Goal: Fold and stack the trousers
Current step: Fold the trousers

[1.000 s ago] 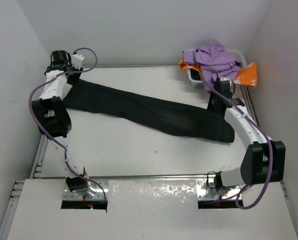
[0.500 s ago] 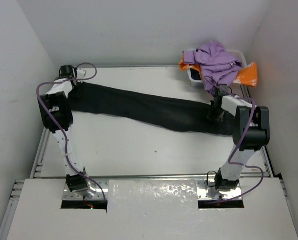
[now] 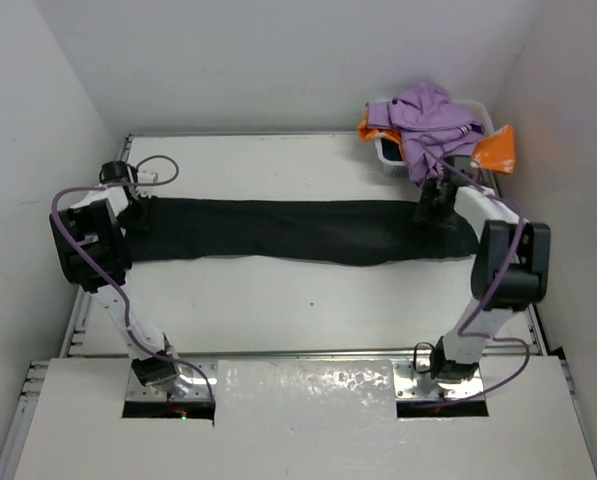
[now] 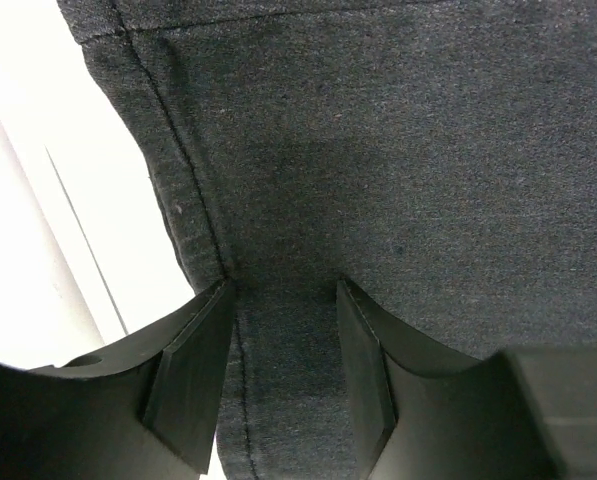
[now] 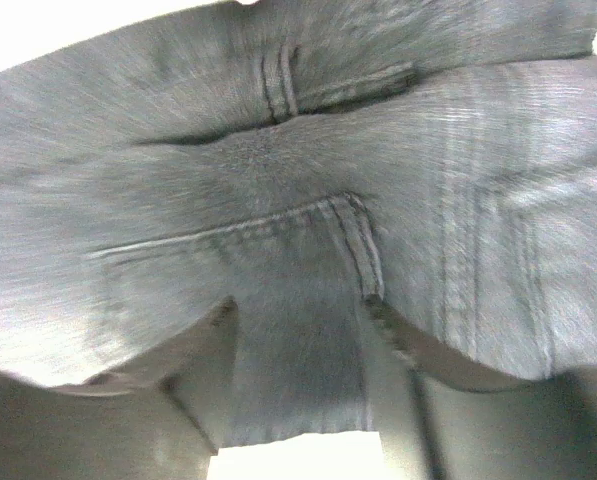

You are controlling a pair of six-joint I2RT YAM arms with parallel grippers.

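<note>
Upper-right white bin (image 3: 386, 151) holds a purple garment (image 3: 428, 115) and orange cloth (image 3: 496, 150); left fingers (image 4: 190, 385) and right fingers (image 5: 200, 372) are open over the trousers (image 3: 288, 228).

There is one pair of trousers (image 3: 298, 230), one purple garment (image 3: 428, 115) and one orange cloth (image 3: 496, 150). Two claws show: left claw (image 4: 278, 300), right claw (image 5: 298, 315).

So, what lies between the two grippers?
Only the trousers, stretched in one black band from the left gripper to the right gripper, as the top view shows.
</note>
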